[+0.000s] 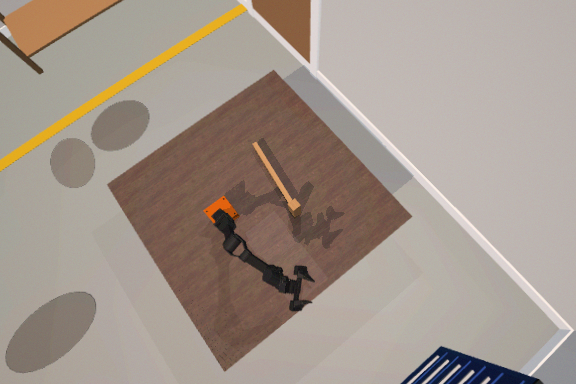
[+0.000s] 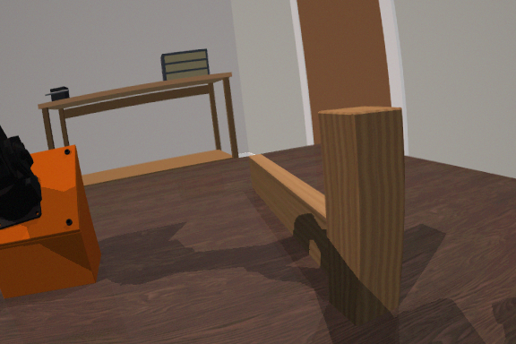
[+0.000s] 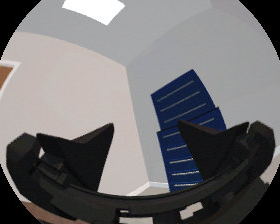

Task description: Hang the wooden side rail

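Observation:
The wooden side rail runs in line up to the headboard post, which stands upright on the table. The rail's far end appears low at the table. Its near end is hidden behind the post in the exterior view, so the hooks, the pins and the slot do not show, and I cannot tell how the hooks sit. My gripper is open and empty, well away from rail and post, over the table's edge in the top view. It is out of view in the exterior view.
The arm stands on an orange base block to one side of the rail. The dark wooden table top carries the arm's shadows. A blue slatted unit stands beyond the table.

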Tool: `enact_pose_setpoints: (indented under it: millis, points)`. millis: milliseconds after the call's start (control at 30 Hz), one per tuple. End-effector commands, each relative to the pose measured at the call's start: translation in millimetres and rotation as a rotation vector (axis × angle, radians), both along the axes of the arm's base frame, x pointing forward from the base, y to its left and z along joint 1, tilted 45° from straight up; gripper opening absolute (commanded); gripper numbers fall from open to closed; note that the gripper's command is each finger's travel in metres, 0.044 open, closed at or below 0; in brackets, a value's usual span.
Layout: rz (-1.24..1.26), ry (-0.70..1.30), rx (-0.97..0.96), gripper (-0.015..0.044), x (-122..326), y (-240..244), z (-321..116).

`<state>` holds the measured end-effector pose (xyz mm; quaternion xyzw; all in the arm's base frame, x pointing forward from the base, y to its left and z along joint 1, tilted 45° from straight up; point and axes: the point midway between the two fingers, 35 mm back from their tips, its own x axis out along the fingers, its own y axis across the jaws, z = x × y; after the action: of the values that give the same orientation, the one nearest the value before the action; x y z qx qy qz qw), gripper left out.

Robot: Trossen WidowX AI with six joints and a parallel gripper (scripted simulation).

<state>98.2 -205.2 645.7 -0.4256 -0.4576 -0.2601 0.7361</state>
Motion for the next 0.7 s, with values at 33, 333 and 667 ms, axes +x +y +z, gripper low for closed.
enact_pose_setpoints:
  millis: [33,333,667]
  points:
    - [0.008,-0.003,0.010,0.0440,0.3,-1.5,-0.5]
    - [0.182,-0.084,0.247,0.0440,11.3,-35.8,-16.1]
    - [0.404,-0.203,0.585,0.0440,36.4,-81.6,-52.9]
